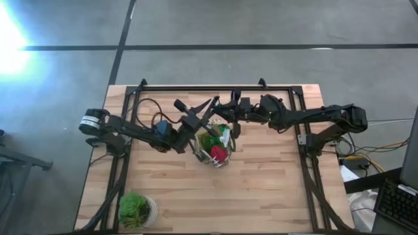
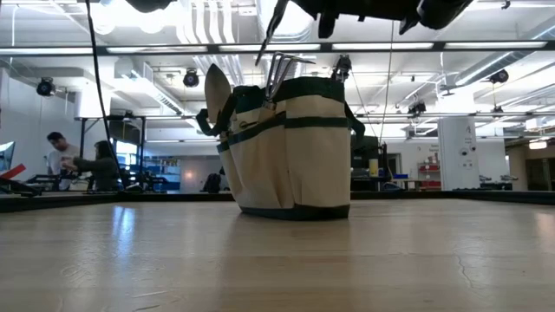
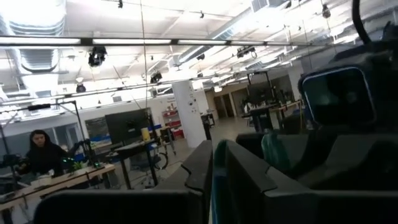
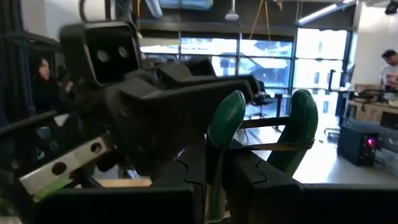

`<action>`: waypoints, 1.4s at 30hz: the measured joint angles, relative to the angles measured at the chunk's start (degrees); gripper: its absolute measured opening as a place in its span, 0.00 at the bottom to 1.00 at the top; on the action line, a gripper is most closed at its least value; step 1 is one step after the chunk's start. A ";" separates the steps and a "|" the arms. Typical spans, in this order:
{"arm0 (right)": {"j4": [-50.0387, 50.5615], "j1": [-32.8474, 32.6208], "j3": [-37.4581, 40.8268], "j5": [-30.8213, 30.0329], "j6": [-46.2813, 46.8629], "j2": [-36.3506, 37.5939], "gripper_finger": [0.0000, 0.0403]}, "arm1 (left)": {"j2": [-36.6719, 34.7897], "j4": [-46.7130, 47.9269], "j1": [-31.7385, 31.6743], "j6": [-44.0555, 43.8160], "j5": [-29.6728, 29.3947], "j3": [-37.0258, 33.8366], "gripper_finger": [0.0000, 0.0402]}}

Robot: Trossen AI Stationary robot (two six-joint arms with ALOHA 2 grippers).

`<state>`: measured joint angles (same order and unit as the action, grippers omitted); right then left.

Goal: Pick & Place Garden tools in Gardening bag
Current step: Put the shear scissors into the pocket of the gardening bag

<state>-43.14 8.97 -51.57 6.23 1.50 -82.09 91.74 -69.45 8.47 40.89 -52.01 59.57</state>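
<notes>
Bag (image 2: 295,147): stands upright on the surface (image 1: 261,183), directly below both tools; green and red items fill its mouth.
Pocket tools (image 2: 279,71): metal heads point straight up, handles hidden in the pockets.
Left tool (image 1: 196,117): above the bag's far rim, fingers (image 3: 205,171) almost closed on a thin teal edge; what it is, cannot tell.
Right tool (image 1: 225,112): clenched on a green handle (image 4: 224,130), long axis upright; lower end hidden.
Plant (image 1: 136,209): well apart, at the surface's corner.

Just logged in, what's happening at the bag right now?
Both arms are up over the gardening bag, which stands mid-table with tools already inside and in its side pockets. The left gripper and right gripper meet just above its far rim, the right shut on a green tool handle, the left almost closed. The potted plant sits at the near-left corner.
</notes>
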 joint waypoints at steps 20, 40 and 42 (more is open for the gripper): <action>28.15 -4.81 3.44 26.33 -9.25 20.19 0.05 | -4.08 6.44 4.87 -1.94 -7.88 -0.30 0.38; 28.92 -10.51 9.52 49.69 -15.45 16.02 0.05 | -8.85 43.99 5.03 -27.35 6.57 -0.79 0.53; 27.28 -10.54 9.51 45.25 -14.90 14.65 0.05 | -8.93 45.57 5.16 -28.73 7.56 -0.81 0.53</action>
<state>-15.87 -1.57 -42.06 51.48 -13.40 -67.44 82.82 -23.88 13.63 12.16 -44.45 58.76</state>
